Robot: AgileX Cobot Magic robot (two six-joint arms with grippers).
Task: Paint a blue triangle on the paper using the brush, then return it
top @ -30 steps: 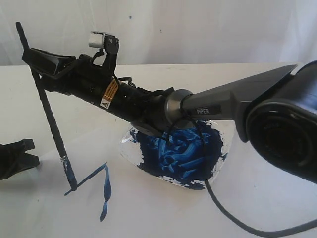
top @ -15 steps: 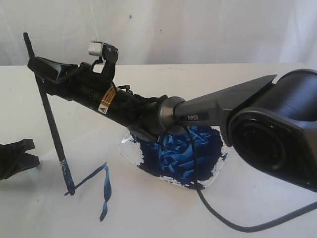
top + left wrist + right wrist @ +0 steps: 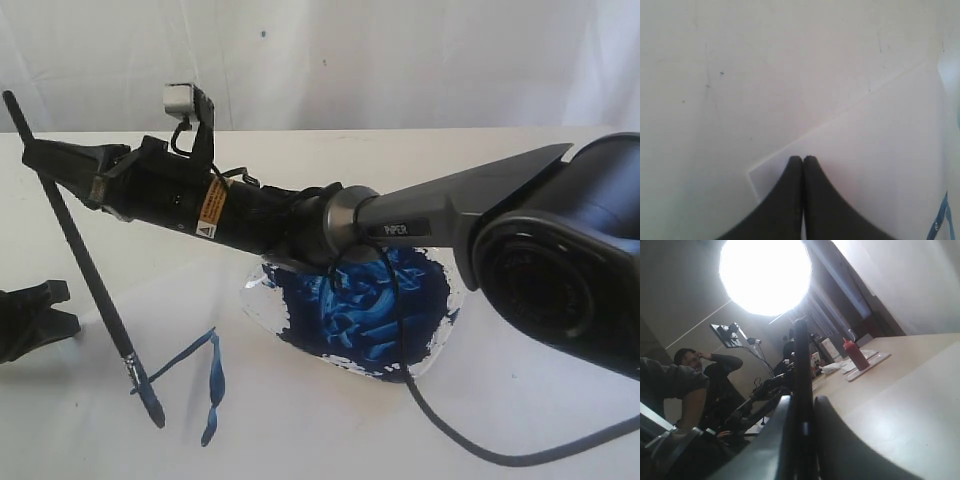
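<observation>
The right gripper (image 3: 45, 158) is pinched nearly closed on the black handle of the brush (image 3: 95, 290), gripping high up near the blunt end. That leaves a long free length below, so the stained bristles can reach the paper (image 3: 300, 430) while the fingers keep clear of wet paint. The brush leans, with its tip down on the sheet just beside the blue triangle (image 3: 210, 385). Only two thin strokes meeting at a peak show so far, and the tip sits where a closing side would likely start.

Behind the fingers, the wrist runs almost level and the forearm reaches across above the plate (image 3: 438, 345) of blue paint, around the middle of the scene.

The left gripper (image 3: 803, 161) has its tips pressed together with nothing between them. It rests at a corner of the paper (probably pinning it against sliding).
</observation>
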